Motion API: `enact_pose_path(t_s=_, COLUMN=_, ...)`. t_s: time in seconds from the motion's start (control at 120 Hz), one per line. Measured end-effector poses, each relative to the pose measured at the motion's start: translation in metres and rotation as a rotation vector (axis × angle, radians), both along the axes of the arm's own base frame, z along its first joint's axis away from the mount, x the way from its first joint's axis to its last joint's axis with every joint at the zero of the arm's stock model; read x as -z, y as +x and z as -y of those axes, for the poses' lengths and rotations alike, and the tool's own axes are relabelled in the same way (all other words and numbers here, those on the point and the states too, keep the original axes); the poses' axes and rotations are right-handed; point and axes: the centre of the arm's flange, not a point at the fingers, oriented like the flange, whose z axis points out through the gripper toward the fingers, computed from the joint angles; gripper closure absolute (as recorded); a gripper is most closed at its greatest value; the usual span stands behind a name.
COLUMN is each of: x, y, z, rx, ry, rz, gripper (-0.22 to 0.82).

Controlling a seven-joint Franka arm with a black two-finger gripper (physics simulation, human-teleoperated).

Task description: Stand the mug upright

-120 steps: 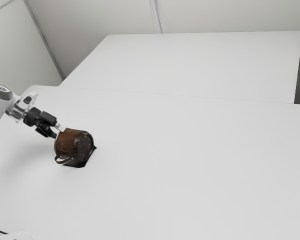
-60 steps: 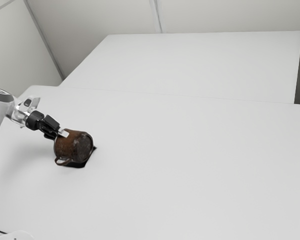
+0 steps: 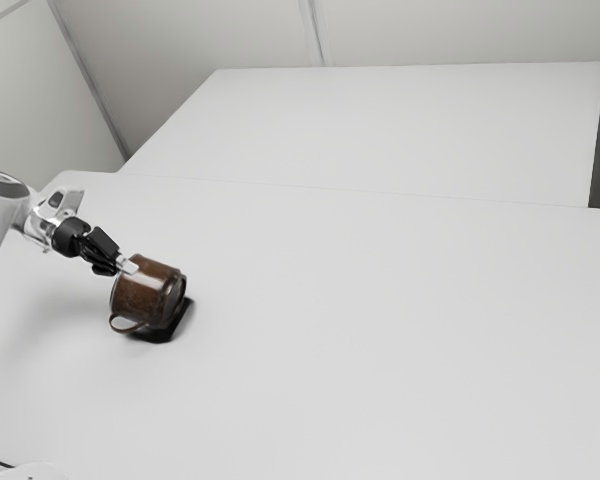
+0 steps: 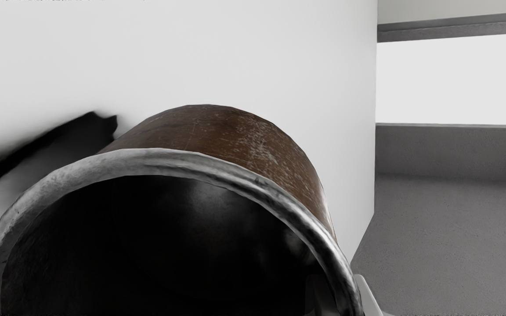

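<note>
The brown, worn metal mug (image 3: 145, 294) lies tilted on its side toward the exterior view's left. Its mouth faces my hand, and its loop handle hangs low at the near side. My gripper (image 3: 128, 265) holds the upper part of the mug's rim. In the wrist view the mug (image 4: 253, 145) shows its pale rim and dark inside. There the gripper (image 4: 343, 294) is shut on the rim wall, one finger inside the mouth and the other against the outside.
The white table (image 3: 380, 330) extends around the mug, with a dark shadow beneath it. Another white surface (image 3: 380, 130) stands behind. In the exterior view's lower left corner are a white rounded piece (image 3: 35, 472) and a dark cable.
My hand has come to the mug's rim and the fingers have closed on it. The mug has turned slightly, its base now seen more edge-on, and the shadow beneath has shifted a little.
</note>
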Motion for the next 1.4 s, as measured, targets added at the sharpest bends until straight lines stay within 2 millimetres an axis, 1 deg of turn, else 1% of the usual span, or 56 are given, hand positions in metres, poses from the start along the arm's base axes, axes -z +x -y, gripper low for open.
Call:
enact_pose_path(t_s=0.067, x=-0.01, y=0.001, z=0.002, rx=0.004, ry=0.017, rz=0.01, gripper=0.77)
enact_pose_path(t_s=0.108, x=-0.022, y=0.002, z=0.007, rx=0.013, ry=0.04, rz=0.024, gripper=0.77)
enact_pose_path(t_s=0.225, x=-0.049, y=0.01, z=0.041, rx=0.072, ry=0.148, rz=0.058, gripper=0.78)
enact_pose_path(t_s=0.283, x=-0.054, y=0.012, z=0.059, rx=0.099, ry=0.209, rz=0.077, gripper=0.78)
enact_pose_path(t_s=0.45, x=-0.061, y=0.008, z=0.099, rx=0.157, ry=0.397, rz=0.168, gripper=0.79)
enact_pose_path(t_s=0.533, x=-0.072, y=0.01, z=0.114, rx=0.181, ry=0.485, rz=0.246, gripper=0.79)
enact_pose_path(t_s=0.633, x=-0.085, y=0.007, z=0.135, rx=0.229, ry=0.598, rz=0.335, gripper=0.79)
enact_pose_path(t_s=0.7, x=-0.083, y=0.006, z=0.151, rx=0.277, ry=0.663, rz=0.379, gripper=0.79)
enact_pose_path(t_s=0.842, x=-0.069, y=0.004, z=0.189, rx=0.396, ry=0.768, rz=0.455, gripper=0.79)
enact_pose_path(t_s=0.908, x=-0.067, y=0.003, z=0.202, rx=0.445, ry=0.815, rz=0.495, gripper=0.79)
enact_pose_path(t_s=0.983, x=-0.067, y=0.002, z=0.207, rx=0.481, ry=0.868, rz=0.531, gripper=0.79)
enact_pose_path(t_s=1.108, x=-0.065, y=0.001, z=0.197, rx=0.518, ry=0.947, rz=0.566, gripper=0.79)
enact_pose_path(t_s=1.183, x=-0.061, y=0.0, z=0.195, rx=0.543, ry=0.972, rz=0.578, gripper=0.79)
enact_pose_path(t_s=1.4, x=-0.057, y=-0.006, z=0.209, rx=0.619, ry=1.001, rz=0.603, gripper=0.79)
